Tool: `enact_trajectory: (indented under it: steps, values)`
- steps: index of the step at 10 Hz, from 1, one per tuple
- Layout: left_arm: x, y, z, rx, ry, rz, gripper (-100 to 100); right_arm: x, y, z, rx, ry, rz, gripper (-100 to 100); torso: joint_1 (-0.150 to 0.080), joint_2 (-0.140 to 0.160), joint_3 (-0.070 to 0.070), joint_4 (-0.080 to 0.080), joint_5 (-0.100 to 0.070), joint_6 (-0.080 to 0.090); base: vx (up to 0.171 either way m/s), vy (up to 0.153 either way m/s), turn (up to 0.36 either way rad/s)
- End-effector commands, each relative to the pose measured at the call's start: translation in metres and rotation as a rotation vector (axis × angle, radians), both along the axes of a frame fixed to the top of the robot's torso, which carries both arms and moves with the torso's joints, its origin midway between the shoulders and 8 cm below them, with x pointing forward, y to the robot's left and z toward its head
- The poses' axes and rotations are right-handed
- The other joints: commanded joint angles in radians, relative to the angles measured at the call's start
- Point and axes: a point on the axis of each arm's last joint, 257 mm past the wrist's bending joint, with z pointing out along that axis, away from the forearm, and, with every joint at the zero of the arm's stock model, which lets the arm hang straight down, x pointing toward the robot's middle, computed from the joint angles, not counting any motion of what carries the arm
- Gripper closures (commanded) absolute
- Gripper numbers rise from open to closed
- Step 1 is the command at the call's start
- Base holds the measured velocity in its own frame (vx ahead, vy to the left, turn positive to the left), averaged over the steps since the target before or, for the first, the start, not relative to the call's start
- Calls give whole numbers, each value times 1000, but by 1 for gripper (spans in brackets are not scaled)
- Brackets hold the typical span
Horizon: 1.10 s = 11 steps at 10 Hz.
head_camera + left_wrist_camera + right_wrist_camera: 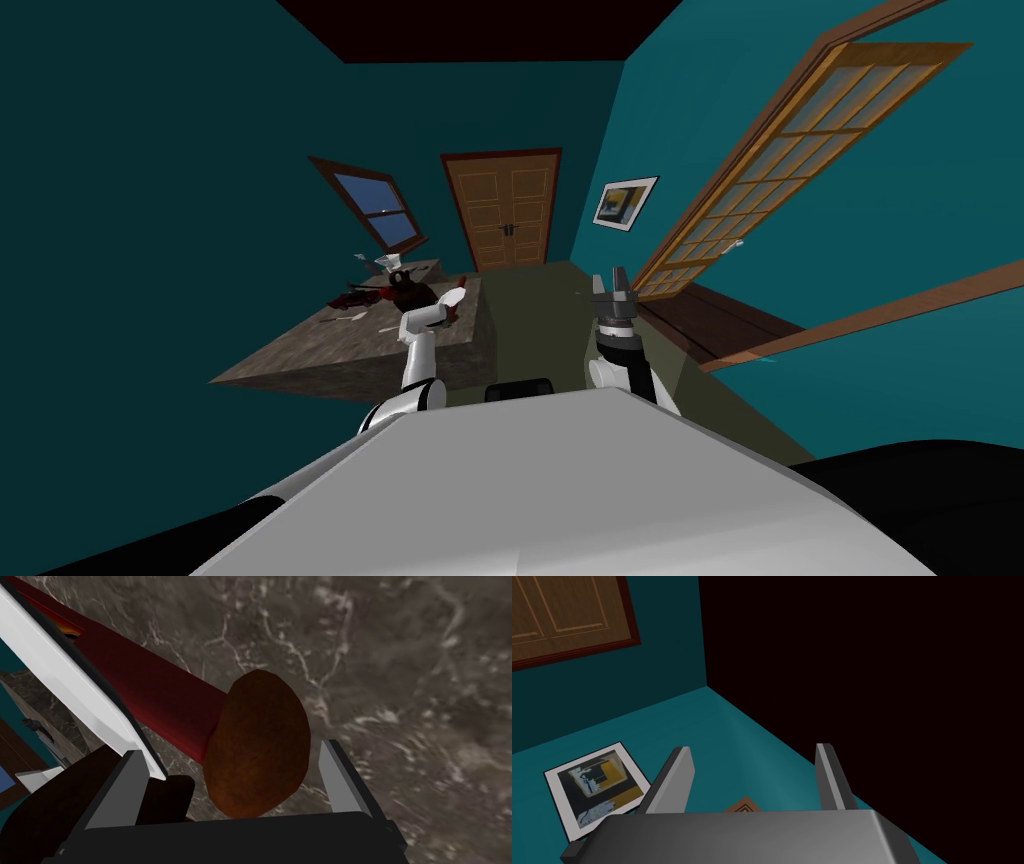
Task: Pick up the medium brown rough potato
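My left claw [228,748] is spread open around the potato [260,746], one finger on each side, neither pressing it. The potato lies on the grey marbled counter [400,676], near its far right corner, with one end against a dark red bar [150,691]. A white slab [65,686] runs alongside that bar, close to one of my fingers. My right claw [753,750] is also open, raised away from the counter. As I judge it, the reach is done; closing and lifting remain.
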Motion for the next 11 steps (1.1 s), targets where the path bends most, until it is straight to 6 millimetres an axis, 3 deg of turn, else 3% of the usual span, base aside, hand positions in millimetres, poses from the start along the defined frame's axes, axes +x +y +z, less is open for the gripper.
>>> enact_trajectory:
  steps: [1,2,6,7,8,10,11]
  values:
    - [0,0,0,0,0,0,-100,0,0,0,0,0,0,0,0,0,0,0,0,0,-2,23,-27]
    - [0,0,0,0,-2,2,100,0,0,0,0,0,0,0,-1,0,0,0,0,0,-5,2,12]
    - [-1,0,-2,-2,3,3,100,0,0,0,0,0,0,0,-3,-1,0,1,-1,0,0,0,0]
    - [-1,0,-2,-2,3,3,0,0,0,0,0,0,0,0,-3,-1,0,1,-1,0,0,0,0]
    - [0,-6,7,0,-1,-18,100,0,0,0,0,0,0,0,-3,-2,0,1,-1,0,7,-24,195]
    - [1,-5,8,1,-2,-18,100,0,0,0,0,0,0,0,-5,-1,0,1,-1,0,7,-31,86]
    - [1,-5,8,1,-1,-18,0,0,0,0,0,0,0,0,-4,-1,0,1,-1,1,0,0,0]
